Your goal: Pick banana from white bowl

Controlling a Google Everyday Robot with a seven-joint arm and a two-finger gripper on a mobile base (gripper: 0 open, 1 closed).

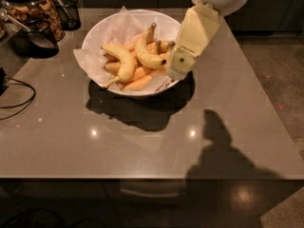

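Observation:
The white bowl [95,36], lined with crumpled white paper, stands at the back middle of the grey table. The banana [144,52] lies in its middle, plump and strongly curved, with its thick stem pointing to the back and its black tip to the right. A longer yellow banana [121,61] lies to its left, and darker orange-yellow bananas [137,82] lie underneath. My gripper [182,66], cream-coloured, hangs down from the upper right over the bowl's right rim, just right of the banana's black tip. It holds nothing that I can see.
Dark glass jars [32,7] and a black cup [34,38] stand at the back left. A black cable [19,95] lies at the left edge. The table's front edge [142,177] runs across below, and there is floor [280,70] on the right.

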